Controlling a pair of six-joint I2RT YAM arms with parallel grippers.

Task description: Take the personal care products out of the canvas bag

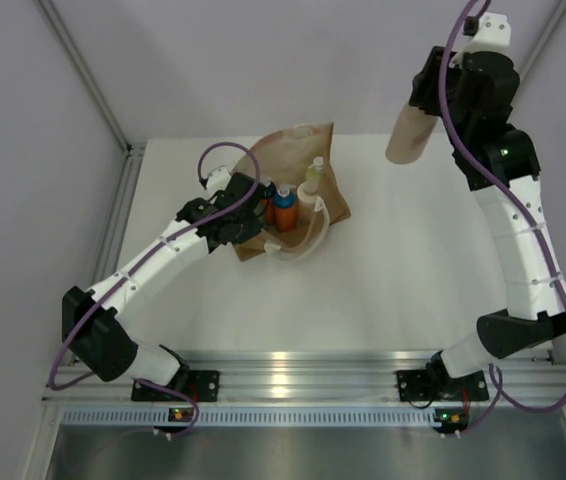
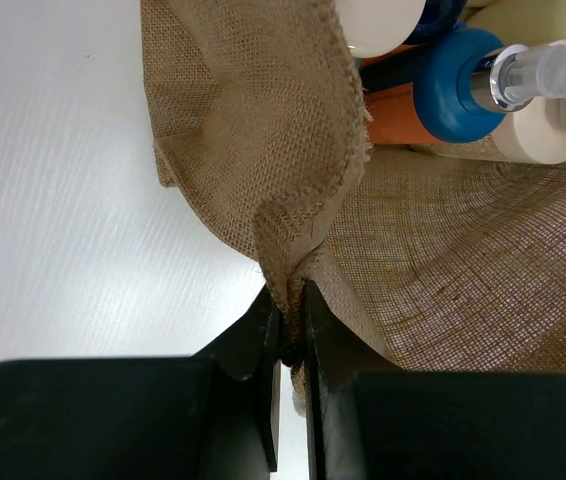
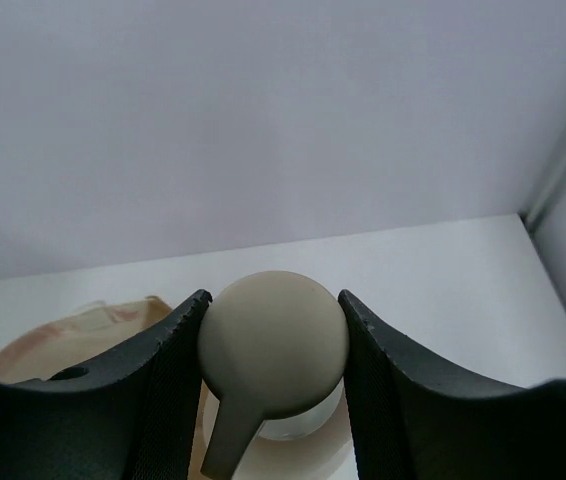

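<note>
the tan bottle (image 1: 406, 132) is out of the bag and held up in the air over the far right of the table (image 1: 393, 270), well apart from everything else. the right gripper (image 1: 425, 95) is clamped on its top end. the right wrist view shows what the overhead view cannot: both dark fingers (image 3: 163, 370) press against the sides of a rounded grey-cream cap (image 3: 273, 350), with the bottle hanging below it and mostly hidden. the canvas bag (image 1: 303, 150) lies near the middle of the table with its mouth turned toward the arms and a white rope handle (image 1: 303, 245) looped out in front. an orange bottle (image 1: 283, 214) with a blue cap stands in the opening. a cream bottle (image 1: 308, 194) is just beside it and a yellow-green bottle (image 1: 314, 172) sits further back. from above, the left gripper (image 1: 251, 203) sits at the bag's left edge, but its jaws are hard to read there. the left wrist view settles it: the left gripper (image 2: 290, 300) is pinched tight on a fold of the woven rim (image 2: 293, 215), lifting that fabric clear of the white surface. the same view shows the orange bottle, which carries a clear pump head, standing beside the cream bottle, both resting on the bag's inner cloth.
</note>
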